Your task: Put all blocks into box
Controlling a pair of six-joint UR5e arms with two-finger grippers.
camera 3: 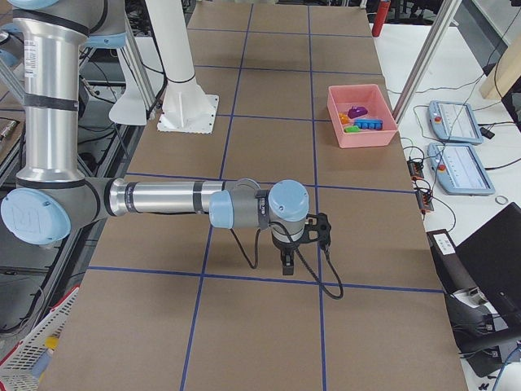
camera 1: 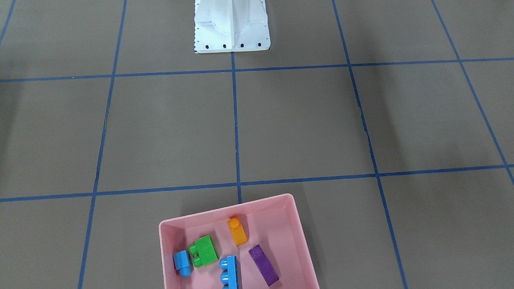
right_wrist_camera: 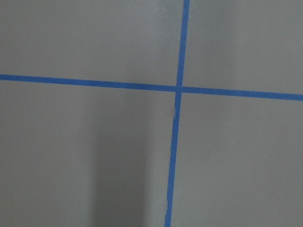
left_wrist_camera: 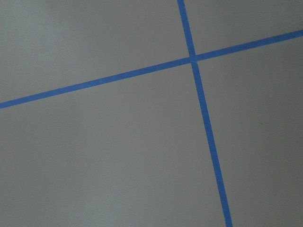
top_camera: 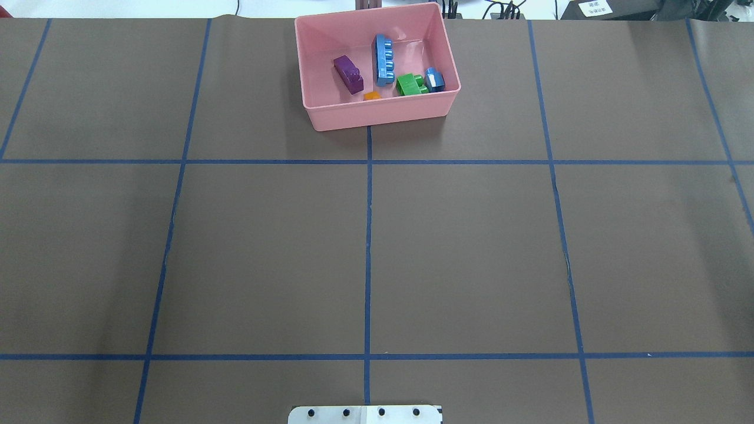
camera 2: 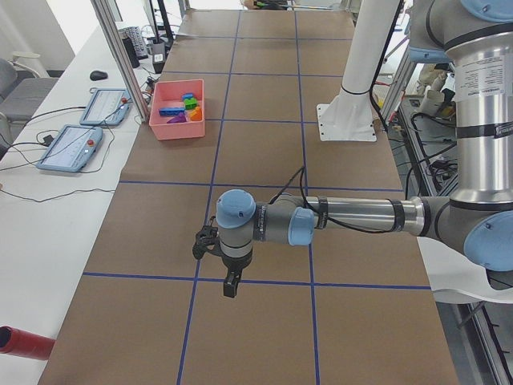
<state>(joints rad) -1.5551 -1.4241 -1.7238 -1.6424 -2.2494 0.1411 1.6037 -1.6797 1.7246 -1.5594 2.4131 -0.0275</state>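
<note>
Box [camera 1: 225,208] sits at bottom centre of front view on bench [camera 1: 307,125], all five bricks inside.
Long blue block [camera 1: 229,277]: axis top-to-bottom, studs facing frame left.
Purple block [camera 1: 264,265]: slants upper left to lower right.
Orange block [camera 1: 237,231]: stud at upper end.
Green block [camera 1: 203,251] just beside small blue block [camera 1: 182,262].
Left claw [camera 2: 230,289] and right claw [camera 3: 286,265] hang over bench, well apart from box; cannot tell whether fingers are apart or together.

Brown table [top_camera: 265,253] crossed by blue tape lines [top_camera: 368,235].

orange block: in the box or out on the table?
In. The orange block rests on the floor of the pink box, close to its robot-side wall.
</note>
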